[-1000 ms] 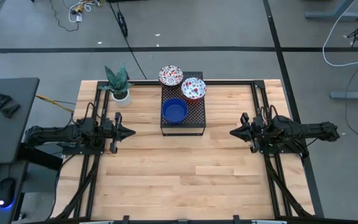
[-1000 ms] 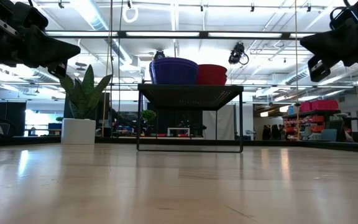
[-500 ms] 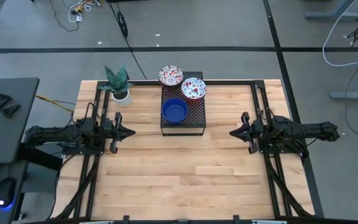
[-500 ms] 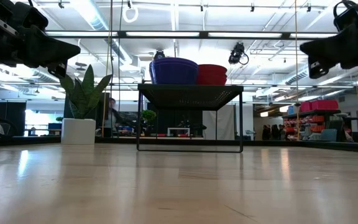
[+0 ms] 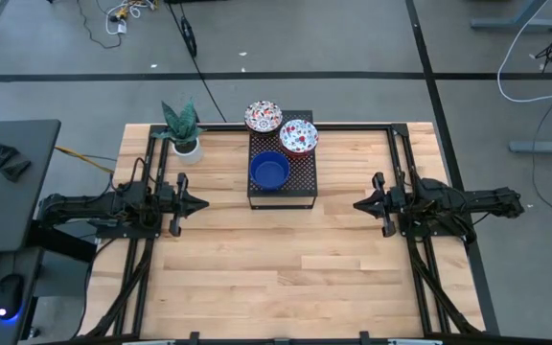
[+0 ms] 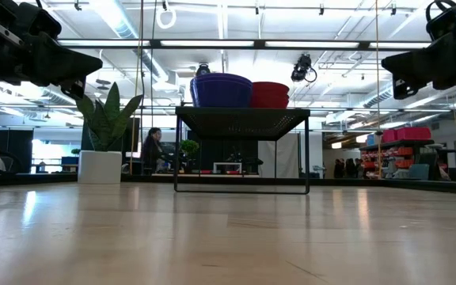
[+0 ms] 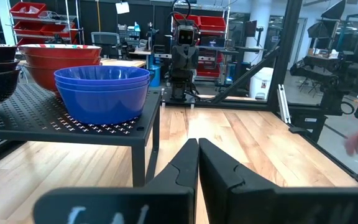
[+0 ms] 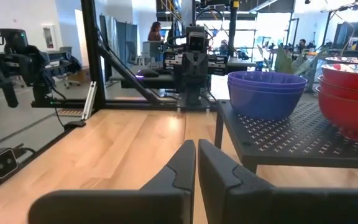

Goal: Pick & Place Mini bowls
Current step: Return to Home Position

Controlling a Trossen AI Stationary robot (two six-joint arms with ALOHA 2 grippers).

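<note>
Mini bowls stand in stacks on a black perforated stand [image 5: 295, 182] at the table's far middle. A stack of blue bowls [image 5: 269, 171] [image 7: 103, 90] sits at its near left. Two stacks of floral bowls, one red outside, one black outside, sit behind: one [image 5: 298, 136] [image 8: 351, 93] at the far right, one [image 5: 264, 117] at the far edge. My left gripper [image 5: 202, 204] [image 7: 197, 142] hovers shut at the table's left, level, pointing across the table at my right arm. My right gripper [image 5: 357, 204] [image 8: 196, 143] hovers shut at the table's right, facing it.
A white pot with a green plant [image 5: 185, 142] stands at the far left, beside the stand. Black rails [image 5: 405, 172] run along the table's left and right sides. Bare wood [image 5: 276, 259] lies between the arms and toward the near edge. A person [image 6: 150, 148] sits in the room behind.
My right gripper has rolled a little about the line it points along, staying in place and shut. In the low view a person has come into sight behind the table.
</note>
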